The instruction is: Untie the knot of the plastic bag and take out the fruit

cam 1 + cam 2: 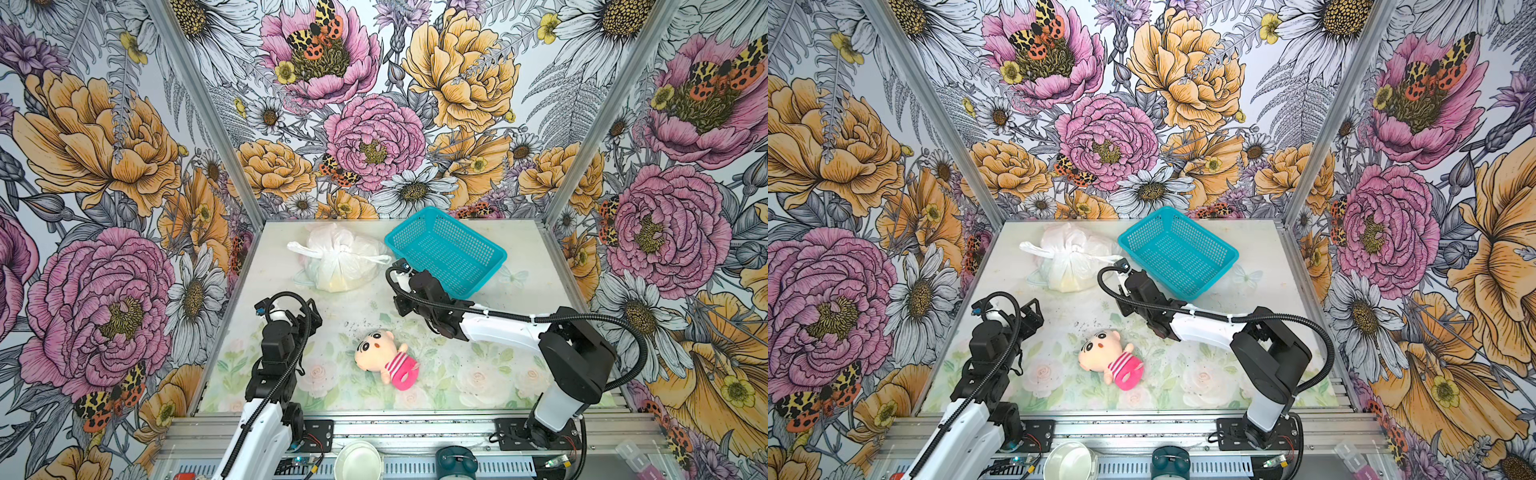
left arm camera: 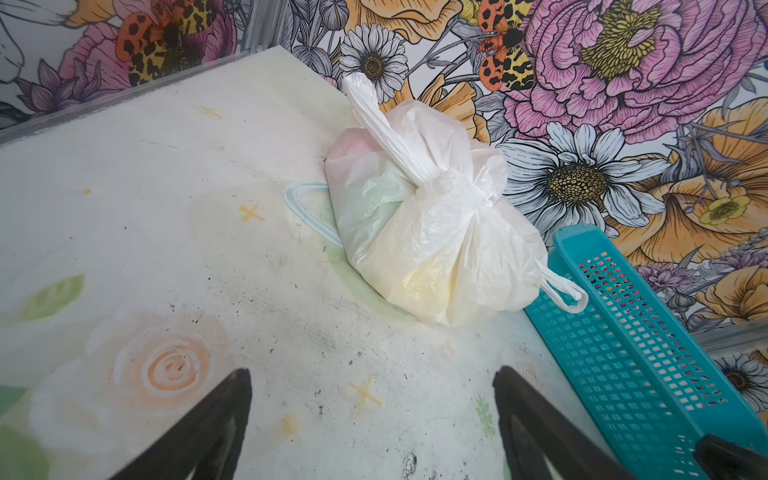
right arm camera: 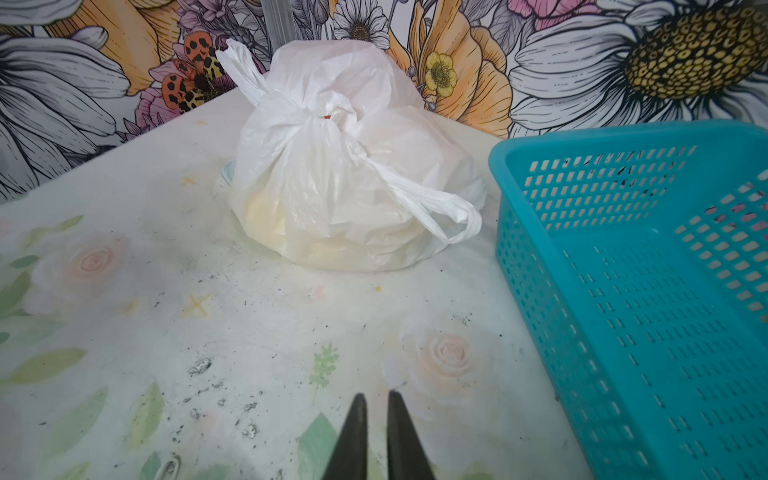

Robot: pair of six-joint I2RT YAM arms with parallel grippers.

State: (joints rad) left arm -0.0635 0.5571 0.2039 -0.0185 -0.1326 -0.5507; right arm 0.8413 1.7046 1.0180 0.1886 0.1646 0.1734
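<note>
One plastic bag [image 1: 340, 257] (fruit [image 2: 411, 282] inside)

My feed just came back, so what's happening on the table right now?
Nothing is being held. The plastic bag sits at the far side beside the blue basket, its knot still tied and the fruit only faint colour through the plastic. Both arms face it without touching it: the left tool wide open, the right tool barely parted. The plush doll lies nearer the front.
</note>
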